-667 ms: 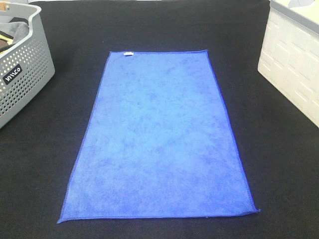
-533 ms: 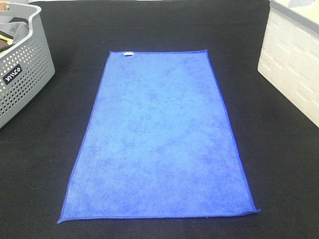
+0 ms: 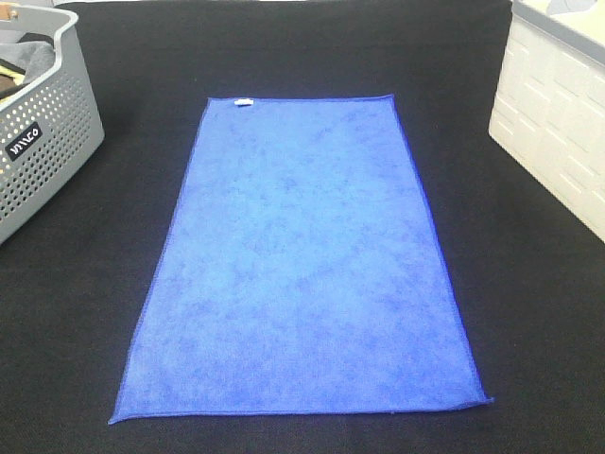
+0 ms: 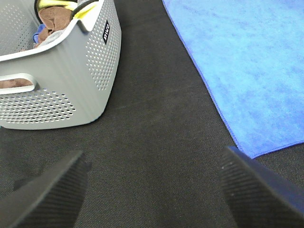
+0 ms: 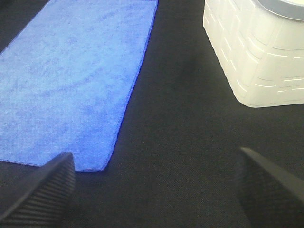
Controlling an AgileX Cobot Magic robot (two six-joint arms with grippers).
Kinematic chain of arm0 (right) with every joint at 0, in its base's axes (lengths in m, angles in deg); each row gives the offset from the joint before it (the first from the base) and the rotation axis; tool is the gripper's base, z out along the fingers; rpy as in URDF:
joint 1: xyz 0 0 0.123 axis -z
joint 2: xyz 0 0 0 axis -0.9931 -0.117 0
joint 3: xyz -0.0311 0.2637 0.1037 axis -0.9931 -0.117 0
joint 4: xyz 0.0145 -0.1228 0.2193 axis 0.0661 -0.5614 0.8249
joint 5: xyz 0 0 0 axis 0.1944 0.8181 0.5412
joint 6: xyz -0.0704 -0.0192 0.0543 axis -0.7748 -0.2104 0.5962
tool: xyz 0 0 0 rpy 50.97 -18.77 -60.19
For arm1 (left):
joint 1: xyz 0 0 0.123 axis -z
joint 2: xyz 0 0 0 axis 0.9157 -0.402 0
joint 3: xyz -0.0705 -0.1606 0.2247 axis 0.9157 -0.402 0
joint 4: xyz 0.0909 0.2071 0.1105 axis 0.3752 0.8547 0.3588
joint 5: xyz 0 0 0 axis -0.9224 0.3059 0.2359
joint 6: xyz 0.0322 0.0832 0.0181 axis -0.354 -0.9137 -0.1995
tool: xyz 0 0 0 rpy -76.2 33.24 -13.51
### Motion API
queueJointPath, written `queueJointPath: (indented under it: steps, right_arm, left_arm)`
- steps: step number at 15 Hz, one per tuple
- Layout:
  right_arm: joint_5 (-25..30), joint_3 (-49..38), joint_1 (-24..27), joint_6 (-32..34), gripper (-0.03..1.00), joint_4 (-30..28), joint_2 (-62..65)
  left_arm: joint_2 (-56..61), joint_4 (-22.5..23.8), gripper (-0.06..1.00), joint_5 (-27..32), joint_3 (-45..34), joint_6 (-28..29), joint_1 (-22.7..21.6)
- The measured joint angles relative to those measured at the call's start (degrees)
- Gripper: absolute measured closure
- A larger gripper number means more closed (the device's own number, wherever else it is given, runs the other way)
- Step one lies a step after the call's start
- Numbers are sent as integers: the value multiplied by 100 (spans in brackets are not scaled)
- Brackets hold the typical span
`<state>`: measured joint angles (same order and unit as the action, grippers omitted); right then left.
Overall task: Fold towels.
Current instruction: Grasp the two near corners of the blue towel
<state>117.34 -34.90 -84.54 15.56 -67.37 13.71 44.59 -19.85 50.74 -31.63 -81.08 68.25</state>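
Towel [image 3: 302, 260] lies flat and unfolded mid-bench [image 3: 76, 312]. Left gripper [image 4: 153, 160] is wide open and empty over bare bench, just off the towel's near left corner. Right gripper [image 5: 156, 156] is the same off the near right corner. Neither touches it. Grippers show only in the wrist views. Overhead alone shows the white tag [image 3: 243, 102] at the far edge. Left wrist sees into the grey basket [image 4: 71, 80]: probably brown cloth.

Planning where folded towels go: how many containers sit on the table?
2: a grey perforated basket left of the blue towel, a white bin right of it.
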Motion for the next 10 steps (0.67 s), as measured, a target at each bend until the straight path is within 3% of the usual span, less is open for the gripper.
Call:
queueJointPath:
  steps: [10]
  right_arm:
    - [0, 0, 0, 0, 12, 0, 0]
  left_arm:
    - [0, 0, 21, 0, 0, 0, 0]
